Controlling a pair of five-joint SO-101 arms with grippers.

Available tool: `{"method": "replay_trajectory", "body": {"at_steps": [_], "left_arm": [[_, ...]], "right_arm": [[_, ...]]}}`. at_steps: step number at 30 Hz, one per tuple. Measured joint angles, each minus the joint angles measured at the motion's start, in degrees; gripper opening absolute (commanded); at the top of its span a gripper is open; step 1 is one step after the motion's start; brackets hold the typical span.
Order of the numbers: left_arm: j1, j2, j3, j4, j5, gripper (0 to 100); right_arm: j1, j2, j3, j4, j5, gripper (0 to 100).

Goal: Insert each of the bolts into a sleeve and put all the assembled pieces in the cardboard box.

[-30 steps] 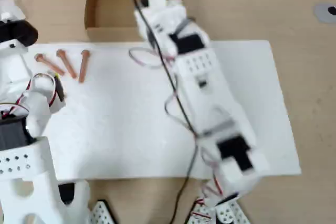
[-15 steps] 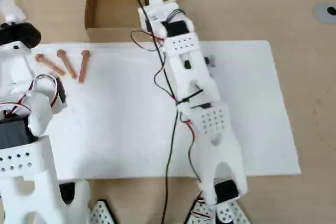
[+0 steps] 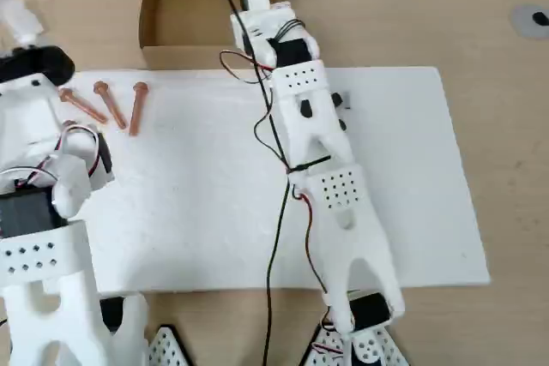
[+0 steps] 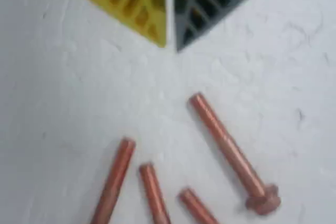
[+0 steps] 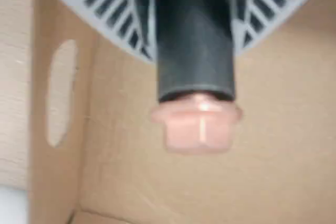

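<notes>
Three copper bolts point(image 3: 110, 102) lie side by side on the white foam sheet point(image 3: 197, 195) at its far left. The left wrist view shows several bolt shafts, one bolt point(image 4: 231, 156) with its hex head in sight. My left gripper point(image 4: 170, 45) hovers just above them, its yellow and dark fingers shut with nothing between. My right gripper point(image 5: 194, 51) is over the cardboard box point(image 3: 180, 15), shut on a black sleeve point(image 5: 195, 35). A bolt head point(image 5: 197, 124) sticks out of the sleeve's end. The right arm point(image 3: 309, 126) stretches across the sheet to the box.
The box wall point(image 5: 58, 129) has an oval handle hole. Wooden table point(image 3: 497, 83) surrounds the foam sheet. A small dark piece point(image 3: 340, 100) shows beside the right arm. A grey round object point(image 3: 532, 19) lies at the far right.
The right arm has straightened and settled, its gripper staying over the box. The left arm has shifted slightly toward the bolts.
</notes>
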State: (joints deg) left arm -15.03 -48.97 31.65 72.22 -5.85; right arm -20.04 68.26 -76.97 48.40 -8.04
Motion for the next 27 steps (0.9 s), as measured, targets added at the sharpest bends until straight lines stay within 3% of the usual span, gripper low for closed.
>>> {"method": "replay_trajectory", "body": {"at_steps": [27], "left_arm": [[0.0,0.0,0.2,0.0,0.0,1]], "right_arm": [[1.5,4.6,0.0,0.1,5.3,1.3]]}}
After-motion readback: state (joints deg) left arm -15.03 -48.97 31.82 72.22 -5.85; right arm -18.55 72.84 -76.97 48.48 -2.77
